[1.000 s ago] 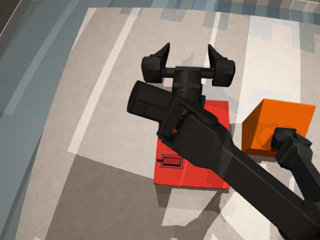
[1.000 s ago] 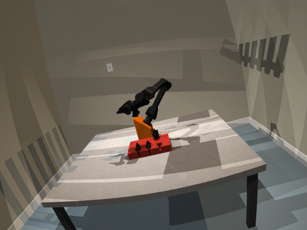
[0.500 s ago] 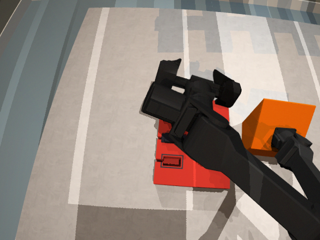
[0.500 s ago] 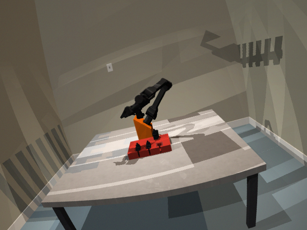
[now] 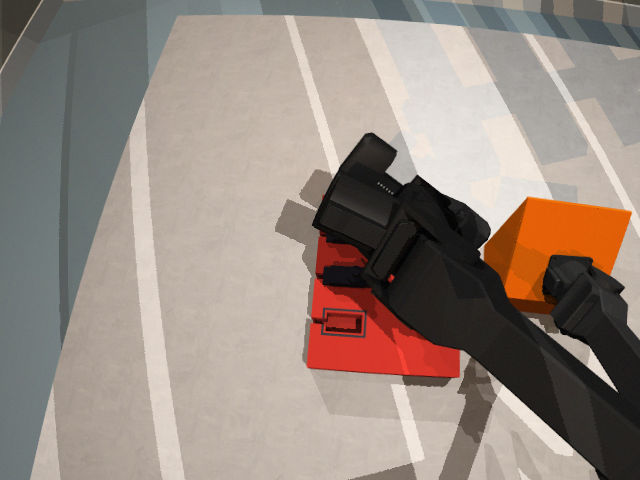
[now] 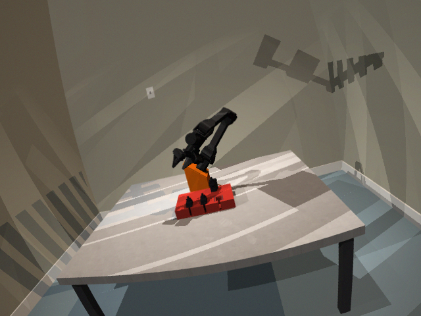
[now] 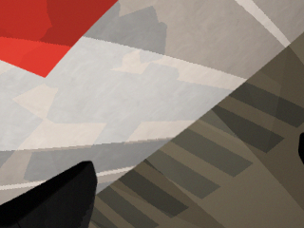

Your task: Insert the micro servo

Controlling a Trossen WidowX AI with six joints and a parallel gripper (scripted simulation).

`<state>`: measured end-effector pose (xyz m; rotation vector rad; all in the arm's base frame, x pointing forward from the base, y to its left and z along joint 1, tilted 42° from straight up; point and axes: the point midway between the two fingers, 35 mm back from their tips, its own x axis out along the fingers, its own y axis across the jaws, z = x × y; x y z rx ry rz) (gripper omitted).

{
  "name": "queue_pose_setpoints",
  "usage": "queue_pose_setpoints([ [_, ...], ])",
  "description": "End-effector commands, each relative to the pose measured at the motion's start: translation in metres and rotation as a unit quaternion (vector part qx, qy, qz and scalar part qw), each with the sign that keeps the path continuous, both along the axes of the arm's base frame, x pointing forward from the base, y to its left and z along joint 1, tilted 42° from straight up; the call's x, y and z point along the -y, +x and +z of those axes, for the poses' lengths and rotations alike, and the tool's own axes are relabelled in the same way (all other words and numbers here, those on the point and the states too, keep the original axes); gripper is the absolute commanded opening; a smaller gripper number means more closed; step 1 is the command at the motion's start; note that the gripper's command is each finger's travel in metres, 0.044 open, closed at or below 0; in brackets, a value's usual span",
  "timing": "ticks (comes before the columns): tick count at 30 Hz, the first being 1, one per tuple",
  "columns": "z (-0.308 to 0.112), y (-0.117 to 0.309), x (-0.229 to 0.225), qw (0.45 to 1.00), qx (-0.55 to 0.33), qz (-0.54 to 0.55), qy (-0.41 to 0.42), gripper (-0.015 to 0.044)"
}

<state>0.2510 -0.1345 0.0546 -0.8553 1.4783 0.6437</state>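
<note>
The red deck [image 5: 351, 356] [image 6: 226, 192] [image 7: 28, 54] lies on the table. Its outlined pocket [image 5: 342, 321] [image 6: 218, 197] is empty, with a side notch at the deck's edge. A black servo, apparently the loose one [image 6: 213, 184], stands near the deck's back edge, beyond the pocket in the exterior view; the arm hides it in the top view. Its exact pose is too small to tell. My gripper [image 6: 179, 166] [image 7: 201, 159] is open and empty, raised above and beyond the deck's far end from the pocket. Its fingertips are hidden in the top view.
Two servos sit in other pockets, the nearer one [image 5: 341, 275] [image 6: 203, 199] beside the empty pocket and another [image 6: 189, 201] farther along. The orange block [image 5: 568, 227] [image 6: 196, 178] stands behind the deck, with the arm mounted on it. The arm crosses over the deck.
</note>
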Motion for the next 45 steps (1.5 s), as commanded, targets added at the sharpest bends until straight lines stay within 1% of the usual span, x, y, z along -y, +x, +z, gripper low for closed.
queue_pose_setpoints([
  [1, -0.002, -0.009, -0.017, 0.998, 0.004, -0.052, 0.047, 0.044],
  [10, -0.003, -0.024, -0.048, 0.978, -0.005, -0.158, 0.134, 0.044],
  [19, 0.001, -0.041, -0.079, 0.939, -0.031, -0.268, 0.215, 0.044],
  [30, 0.012, -0.058, -0.115, 0.862, -0.081, -0.4, 0.301, 0.044],
  [41, 0.029, -0.072, -0.148, 0.757, -0.148, -0.52, 0.366, 0.044],
  [45, 0.03, -0.073, -0.149, 0.75, -0.153, -0.527, 0.37, 0.044],
])
